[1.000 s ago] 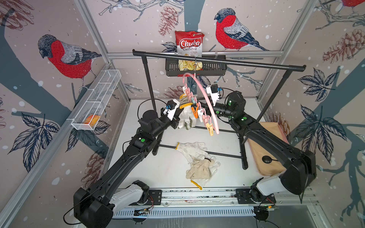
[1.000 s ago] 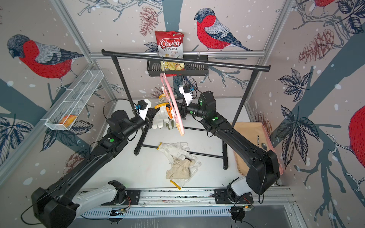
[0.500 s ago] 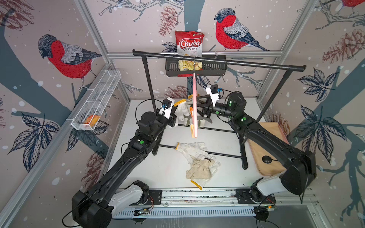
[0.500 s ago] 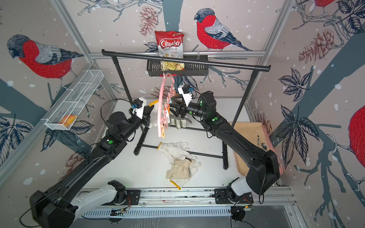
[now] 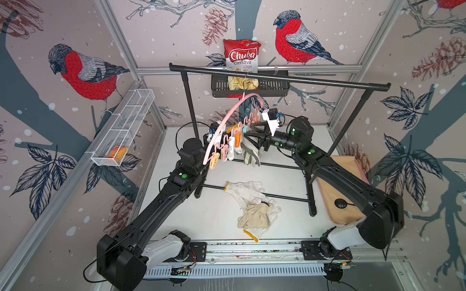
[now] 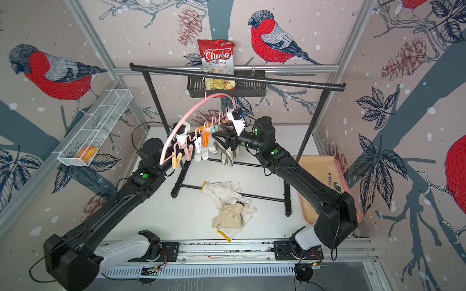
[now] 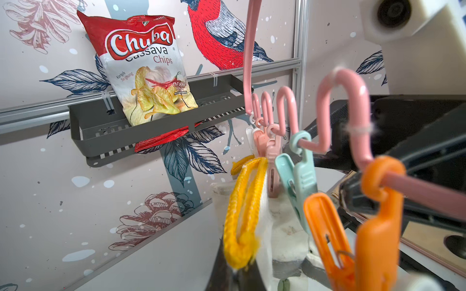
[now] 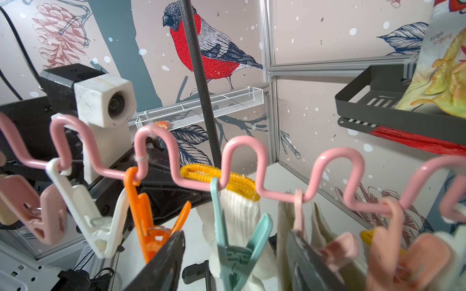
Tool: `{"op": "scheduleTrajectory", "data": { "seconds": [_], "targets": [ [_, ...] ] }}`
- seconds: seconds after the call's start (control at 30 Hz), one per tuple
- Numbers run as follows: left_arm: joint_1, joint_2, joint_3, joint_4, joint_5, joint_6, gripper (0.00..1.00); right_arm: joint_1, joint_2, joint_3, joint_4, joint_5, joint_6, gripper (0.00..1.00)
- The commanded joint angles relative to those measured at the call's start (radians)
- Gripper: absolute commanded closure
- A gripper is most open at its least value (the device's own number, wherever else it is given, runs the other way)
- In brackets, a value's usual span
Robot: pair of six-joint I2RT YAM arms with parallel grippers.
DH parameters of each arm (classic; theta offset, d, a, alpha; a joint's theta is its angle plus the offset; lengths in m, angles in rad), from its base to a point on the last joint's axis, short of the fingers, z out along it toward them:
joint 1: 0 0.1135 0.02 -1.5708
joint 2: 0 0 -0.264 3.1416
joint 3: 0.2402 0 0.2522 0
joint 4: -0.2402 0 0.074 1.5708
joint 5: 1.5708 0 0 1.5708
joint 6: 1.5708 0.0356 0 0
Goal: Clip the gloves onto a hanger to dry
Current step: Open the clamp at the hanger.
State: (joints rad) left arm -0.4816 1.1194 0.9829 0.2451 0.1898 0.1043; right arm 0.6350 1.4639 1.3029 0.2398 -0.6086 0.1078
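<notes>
Now — left end effector [image 7: 242,277] tight on glove [image 7: 282,231]; right end effector [image 8: 233,243] wide around peg [image 8: 220,221].

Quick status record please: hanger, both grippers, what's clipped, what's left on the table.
pink hanger: hooked on the black rack bar
left gripper: shut on the knitted glove by its yellow cuff, next to the teal peg
right gripper: open, fingers either side of the teal peg
clipped: leather glove hangs from the hanger
table: gloves heaped, not yet clipped

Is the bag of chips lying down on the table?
No, the bag of chips stands up in the black basket on the back wall, high above the table.
</notes>
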Motion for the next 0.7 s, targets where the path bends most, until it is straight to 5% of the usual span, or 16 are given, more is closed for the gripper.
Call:
{"op": "scheduleTrajectory", "data": {
  "seconds": [0.0,0.67],
  "targets": [
    [0.002,0.007,0.01,0.039,0.034,-0.019,1.0,0.005,-0.006,0.008,-0.004,0.022,0.001,0.34],
    [0.002,0.031,0.066,0.026,0.043,-0.018,1.0,0.016,0.062,0.082,-0.036,0.06,-0.007,0.38]
  ]
}}
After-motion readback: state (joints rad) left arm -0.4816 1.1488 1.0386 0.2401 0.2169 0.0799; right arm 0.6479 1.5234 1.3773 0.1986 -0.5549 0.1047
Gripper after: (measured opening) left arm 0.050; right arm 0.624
